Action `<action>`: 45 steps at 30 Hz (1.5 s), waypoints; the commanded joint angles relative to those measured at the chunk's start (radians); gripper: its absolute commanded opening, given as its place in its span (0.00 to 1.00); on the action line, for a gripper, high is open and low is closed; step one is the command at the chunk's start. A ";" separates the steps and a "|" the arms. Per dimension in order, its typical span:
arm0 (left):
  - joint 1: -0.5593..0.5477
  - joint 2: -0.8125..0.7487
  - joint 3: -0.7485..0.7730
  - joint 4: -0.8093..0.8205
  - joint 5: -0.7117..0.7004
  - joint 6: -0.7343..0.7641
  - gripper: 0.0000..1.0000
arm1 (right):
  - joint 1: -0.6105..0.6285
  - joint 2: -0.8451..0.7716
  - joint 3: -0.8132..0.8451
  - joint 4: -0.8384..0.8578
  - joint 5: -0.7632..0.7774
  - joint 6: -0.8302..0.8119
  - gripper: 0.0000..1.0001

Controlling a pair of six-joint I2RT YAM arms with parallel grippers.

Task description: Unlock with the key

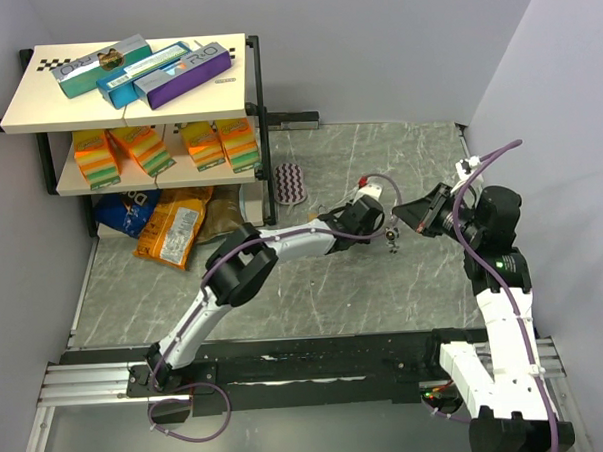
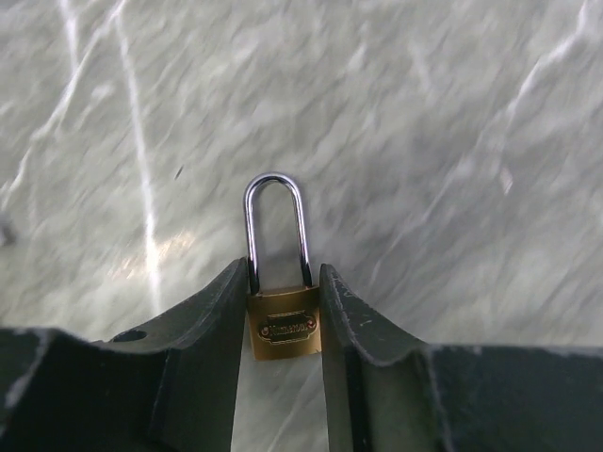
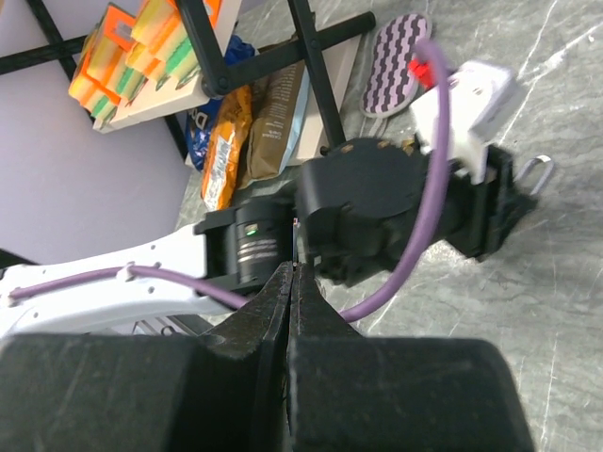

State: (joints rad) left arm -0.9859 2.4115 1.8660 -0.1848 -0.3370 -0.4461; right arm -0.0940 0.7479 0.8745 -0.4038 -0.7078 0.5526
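A small brass padlock (image 2: 283, 325) sits between the black fingers (image 2: 212, 320) of my left gripper (image 2: 283, 273), which is shut on its two sides. Its silver shackle (image 2: 251, 217) sticks out past the fingertips over the marble table, and shows again in the right wrist view as a shackle (image 3: 539, 171) beyond the left wrist. From above, the left gripper (image 1: 385, 225) and padlock (image 1: 392, 240) are down at the table top, mid-table. My right gripper (image 1: 401, 218) is to the right, well above them. It is shut (image 3: 292, 268), and a thin sliver that looks like the key (image 3: 296, 243), seen edge-on, pokes out of its tips.
A two-level rack (image 1: 258, 98) stands at the back left with boxes on top and more boxes below. Snack bags (image 1: 172, 232) lie under it. A purple striped pad (image 1: 290, 183) lies beside the rack's foot. Grey walls close the left, back and right sides.
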 commanded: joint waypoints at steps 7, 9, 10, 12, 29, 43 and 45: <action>0.007 -0.087 -0.367 -0.226 0.035 0.069 0.37 | 0.008 0.011 0.014 0.030 0.010 -0.017 0.00; 0.007 -0.107 -0.355 -0.237 0.047 0.069 0.42 | 0.008 0.010 0.017 0.023 0.013 -0.022 0.00; 0.007 -0.109 -0.328 -0.266 0.047 0.069 0.49 | 0.007 0.010 0.018 0.023 0.013 -0.020 0.00; 0.007 -0.114 -0.303 -0.294 0.043 0.058 0.53 | 0.008 0.014 0.024 0.023 0.011 -0.020 0.00; 0.016 -0.069 -0.235 -0.415 0.133 0.040 0.29 | 0.008 0.053 0.044 0.048 0.014 -0.029 0.00; 0.183 -0.305 -0.025 -0.441 0.407 -0.271 0.01 | 0.077 0.061 -0.023 0.059 -0.027 -0.180 0.00; 0.207 -0.340 -0.059 -0.398 0.484 -0.324 0.01 | 0.115 0.073 -0.032 0.063 -0.025 -0.192 0.00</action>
State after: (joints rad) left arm -0.8387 2.2242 1.7996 -0.6170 -0.0200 -0.5987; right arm -0.0402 0.8093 0.8555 -0.3962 -0.7074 0.4202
